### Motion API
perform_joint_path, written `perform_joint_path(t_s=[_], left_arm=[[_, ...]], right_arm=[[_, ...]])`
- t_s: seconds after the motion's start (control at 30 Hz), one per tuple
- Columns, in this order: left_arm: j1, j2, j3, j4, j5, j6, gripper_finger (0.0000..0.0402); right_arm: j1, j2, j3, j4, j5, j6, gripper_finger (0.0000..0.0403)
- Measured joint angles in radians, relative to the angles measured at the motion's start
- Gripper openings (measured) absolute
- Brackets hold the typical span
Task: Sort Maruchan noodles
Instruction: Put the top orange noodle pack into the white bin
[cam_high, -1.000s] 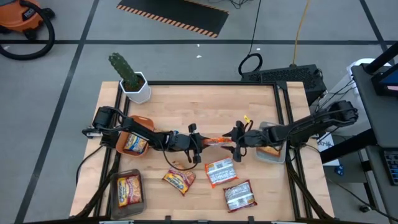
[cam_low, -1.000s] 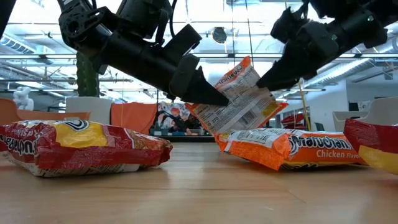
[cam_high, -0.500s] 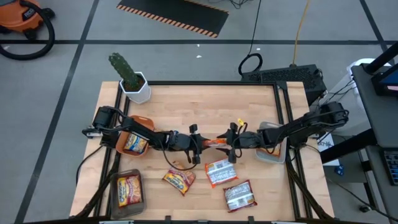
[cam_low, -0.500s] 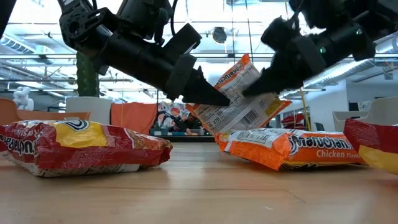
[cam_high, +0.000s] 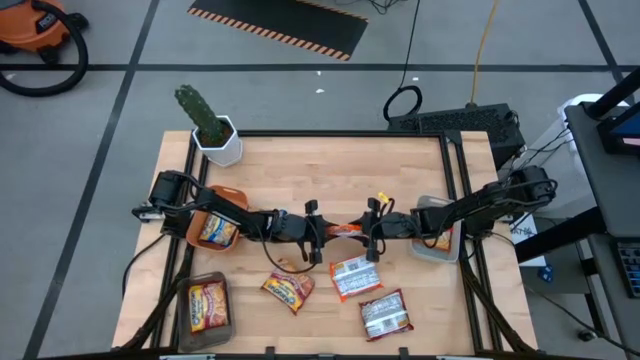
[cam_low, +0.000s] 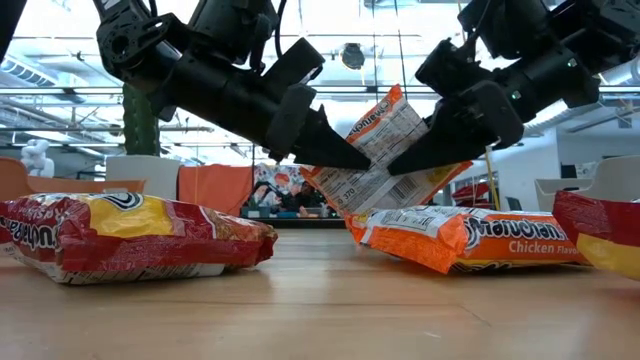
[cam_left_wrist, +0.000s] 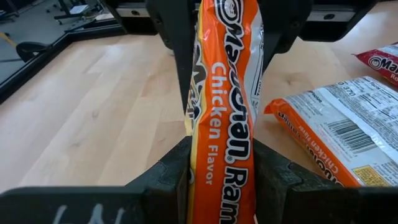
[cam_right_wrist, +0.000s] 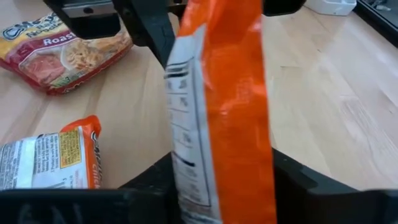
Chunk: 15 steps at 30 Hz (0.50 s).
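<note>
An orange Maruchan chicken packet (cam_high: 346, 228) hangs above the table's middle between my two grippers. It is tilted in the low view (cam_low: 385, 150). My left gripper (cam_high: 327, 232) is shut on its left end. My right gripper (cam_high: 368, 232) is shut on its right end. Three loose packets lie on the wood nearer the front: a red-yellow one (cam_high: 290, 290) and two showing their white backs (cam_high: 355, 277) (cam_high: 385, 313). Other packets lie in the orange bowl (cam_high: 232, 195), the left grey tray (cam_high: 224, 290) and the right grey tray (cam_high: 425, 205). My left gripper pinches the packet's left end (cam_left_wrist: 221, 155) between its two fingers (cam_left_wrist: 171, 174), one on each flat face. The fingers come slanting down from the table's left. The packet stands on edge, tilted, clear of the table. My right gripper has the packet's right end (cam_right_wrist: 211, 155) between its two fingers (cam_right_wrist: 292, 180), one against the white back and one against the orange front. The fingers come slanting down from the table's right. The packet is clear of the table.
A cactus in a white pot (cam_high: 215, 135) stands at the far left corner. A black rail (cam_high: 455, 200) frames the table's edges. An orange packet (cam_low: 470, 235) lies just under the held one, and a red-yellow one (cam_low: 130, 235) lies to its side.
My right gripper has moved toward the table's left, from beside the packet's right end onto it, so its fingers now stand on both faces. The packet stays tilted and clear of the table in my left gripper.
</note>
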Motion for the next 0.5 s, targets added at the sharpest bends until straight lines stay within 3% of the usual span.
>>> perform_joint_path(t_s=[0.17, 0.5], left_arm=[[0.000, 0.000, 0.000, 0.001, 0.004, -0.024, 0.0126], [-0.033, -0.006, -0.002, -0.025, -0.040, -0.059, 0.0233]], right_arm=[[0.000, -0.006, 0.000, -0.003, -0.012, -0.021, 0.0123], [0.000, -0.082, 0.000, -0.095, -0.013, -0.026, 0.0117]])
